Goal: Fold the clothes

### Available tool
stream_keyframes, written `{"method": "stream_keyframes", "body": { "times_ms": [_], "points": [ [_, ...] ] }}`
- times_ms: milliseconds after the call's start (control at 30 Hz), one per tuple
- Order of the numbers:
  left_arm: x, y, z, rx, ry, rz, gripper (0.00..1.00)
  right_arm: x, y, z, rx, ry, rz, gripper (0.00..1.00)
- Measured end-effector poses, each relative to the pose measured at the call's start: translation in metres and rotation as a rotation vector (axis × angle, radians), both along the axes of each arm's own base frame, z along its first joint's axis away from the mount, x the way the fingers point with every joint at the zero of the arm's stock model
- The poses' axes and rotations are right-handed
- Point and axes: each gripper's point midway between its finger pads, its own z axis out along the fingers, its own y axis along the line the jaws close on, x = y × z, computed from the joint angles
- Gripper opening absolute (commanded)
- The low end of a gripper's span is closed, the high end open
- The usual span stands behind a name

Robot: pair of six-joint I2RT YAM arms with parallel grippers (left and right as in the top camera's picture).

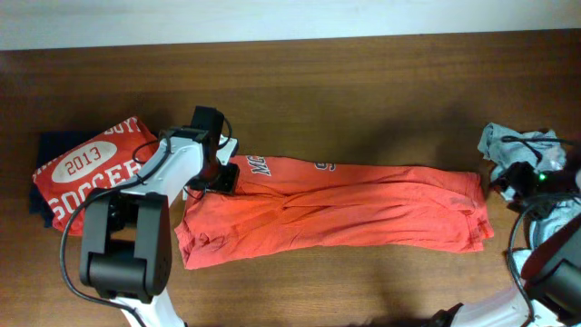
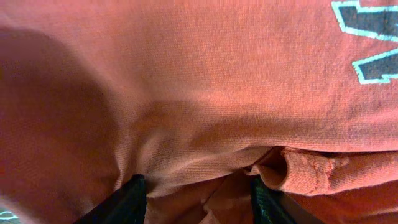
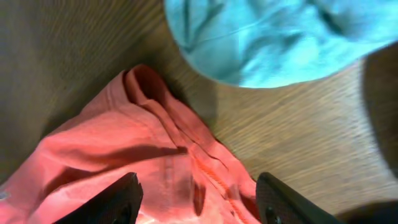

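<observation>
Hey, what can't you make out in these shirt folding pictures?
Whether the left gripper holds the long orange shirt: cloth bunches round its fingers, left wrist; its arm covers it overhead.
Navy shirt: mostly under the folded SOCCER shirt, overhead.
Grey-blue shirt: cut off by the top edge, right wrist.

Left arm (image 1: 168, 163) white, blk joints/cables — left gripper (image 2: 196, 202) blk.
</observation>
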Motion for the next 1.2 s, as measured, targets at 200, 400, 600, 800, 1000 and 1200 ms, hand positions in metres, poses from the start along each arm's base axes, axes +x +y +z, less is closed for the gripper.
{"method": "stream_keyframes", "body": {
  "times_ms": [200,400,600,800,1000,1200],
  "points": [
    [0.01,-0.002,0.006,-0.004,-0.024,0.0,0.55,-0.002,-0.001,-0.013,0.068,-0.035,0.026,0.65],
    [0.012,-0.002,0.008,-0.004,-0.032,0.0,0.55,-0.005,0.022,-0.045,0.159,-0.035,0.093,0.65],
    [0.013,-0.002,0.008,-0.002,-0.033,0.0,0.55,0.001,0.03,-0.044,0.193,-0.103,0.128,0.64],
    [0.013,-0.002,0.008,-0.002,-0.032,0.0,0.55,0.004,0.046,-0.043,0.255,-0.152,0.158,0.64],
    [0.013,-0.002,0.008,-0.003,-0.032,0.0,0.55,0.008,0.068,-0.043,0.295,-0.145,0.206,0.54],
    [0.014,-0.002,0.01,-0.002,-0.031,0.0,0.55,0.004,0.083,-0.051,0.321,-0.101,0.233,0.21]
  ]
}}
